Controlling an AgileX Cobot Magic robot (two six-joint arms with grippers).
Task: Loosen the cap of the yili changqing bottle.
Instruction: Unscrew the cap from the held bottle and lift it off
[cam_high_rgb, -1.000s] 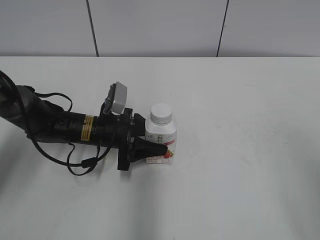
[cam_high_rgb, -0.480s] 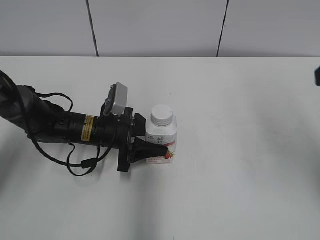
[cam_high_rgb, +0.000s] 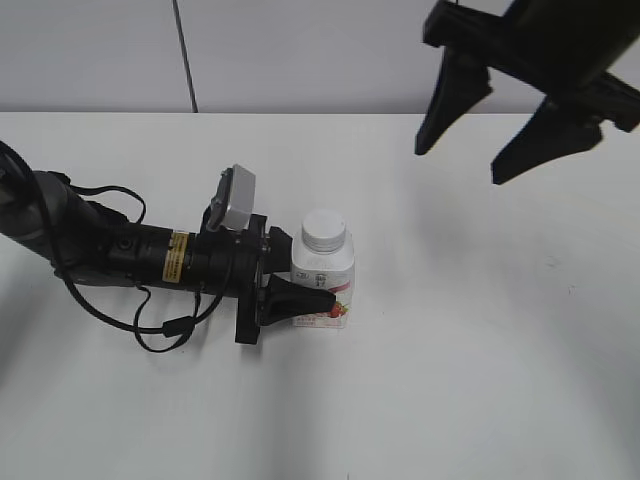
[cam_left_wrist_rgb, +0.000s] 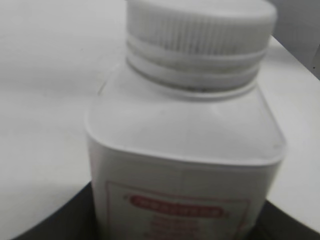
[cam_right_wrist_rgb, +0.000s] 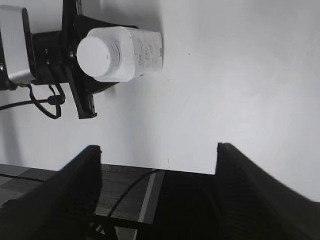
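Note:
The yili changqing bottle stands upright on the white table, white with a pink-red label. Its ribbed white cap sits on the neck. My left gripper lies low on the table and is shut on the bottle's body; the left wrist view shows the bottle and the cap close up between dark jaws. My right gripper hangs high at the upper right, open and empty, apart from the bottle. The right wrist view shows the bottle and the cap from above, with the open jaws in front.
The white table stretches to the right and front of the bottle. A grey panelled wall stands behind it. The left arm's cable loops on the table to the left.
My right gripper has come into the exterior view at the upper right, open, moving in from the right edge. The left gripper and the bottle have stayed still.

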